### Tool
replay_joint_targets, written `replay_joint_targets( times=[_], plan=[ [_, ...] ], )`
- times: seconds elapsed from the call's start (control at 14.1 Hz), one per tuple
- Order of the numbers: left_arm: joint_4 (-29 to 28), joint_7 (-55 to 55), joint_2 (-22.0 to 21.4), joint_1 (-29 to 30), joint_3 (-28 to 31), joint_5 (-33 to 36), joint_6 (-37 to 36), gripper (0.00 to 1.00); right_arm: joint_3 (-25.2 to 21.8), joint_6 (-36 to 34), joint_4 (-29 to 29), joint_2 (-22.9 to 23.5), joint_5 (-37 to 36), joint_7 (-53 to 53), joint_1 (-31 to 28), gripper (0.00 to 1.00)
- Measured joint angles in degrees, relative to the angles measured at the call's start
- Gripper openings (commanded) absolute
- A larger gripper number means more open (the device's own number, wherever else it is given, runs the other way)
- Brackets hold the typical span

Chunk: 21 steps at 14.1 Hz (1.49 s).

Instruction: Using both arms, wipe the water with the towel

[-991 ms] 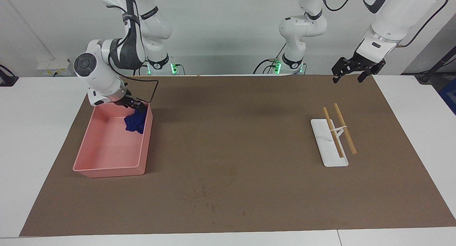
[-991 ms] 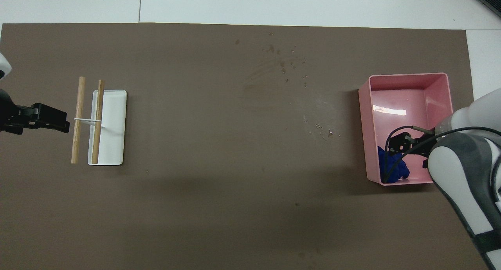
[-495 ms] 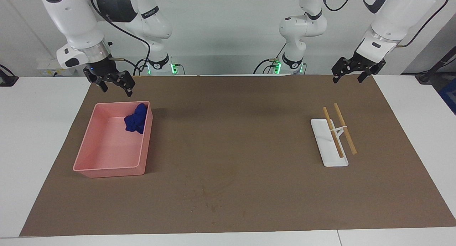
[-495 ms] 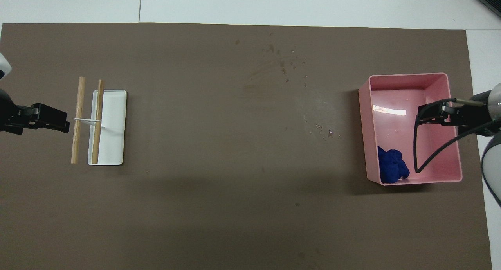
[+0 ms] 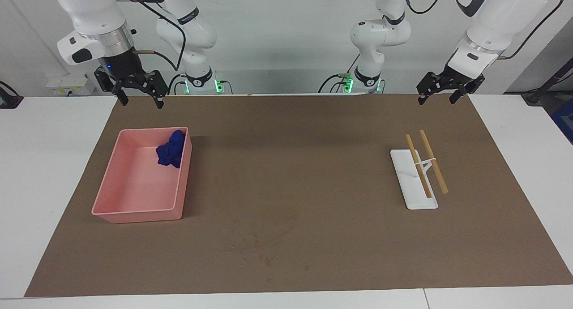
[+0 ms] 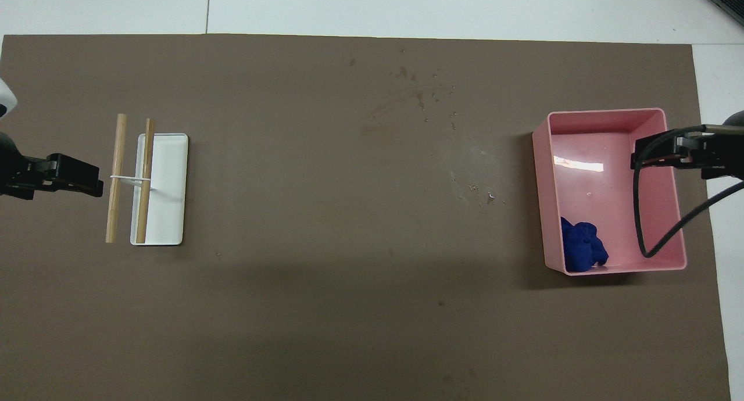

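Note:
The dark blue towel lies bunched in the pink tray, in the corner nearest the robots; it also shows in the overhead view. The water is faint streaks and specks on the brown mat, farther from the robots than the tray, also seen from overhead. My right gripper is open and empty, raised over the mat's edge by the tray. My left gripper is open and empty, waiting raised over the mat's edge at the left arm's end.
A white flat stand with two wooden sticks tied across it lies toward the left arm's end, also in the overhead view. The brown mat covers most of the white table.
My right gripper has lifted off the towel in the tray, left it there, and risen toward the robots' edge of the mat. The left arm has not moved.

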Motion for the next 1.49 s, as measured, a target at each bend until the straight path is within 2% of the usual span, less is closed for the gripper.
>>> replay_joint_targets(
  times=[0.28, 0.35, 0.5, 0.57, 0.64, 1.49],
  plan=[
    [0.0, 0.0, 0.0, 0.0, 0.0, 0.0, 0.0, 1.00, -0.6, -2.1, 0.4, 0.0, -0.1, 0.0, 0.5, 1.00],
    [0.0, 0.0, 0.0, 0.0, 0.0, 0.0, 0.0, 1.00, -2.8, -2.8, 0.5, 0.0, -0.1, 0.0, 3.1, 1.00],
    [0.0, 0.0, 0.0, 0.0, 0.0, 0.0, 0.0, 1.00, -12.6, -4.1, 0.8, -0.1, -0.1, 0.0, 12.6, 1.00],
    [0.0, 0.0, 0.0, 0.0, 0.0, 0.0, 0.0, 1.00, -16.1, -4.5, 0.9, -0.1, -0.1, 0.0, 15.5, 1.00],
    [0.0, 0.0, 0.0, 0.0, 0.0, 0.0, 0.0, 1.00, -17.6, -4.8, 0.9, -0.1, -0.1, 0.0, 16.5, 1.00],
    [0.0, 0.0, 0.0, 0.0, 0.0, 0.0, 0.0, 1.00, -18.1, -4.2, -0.9, -0.2, -0.1, 0.0, 17.3, 1.00]
  ],
)
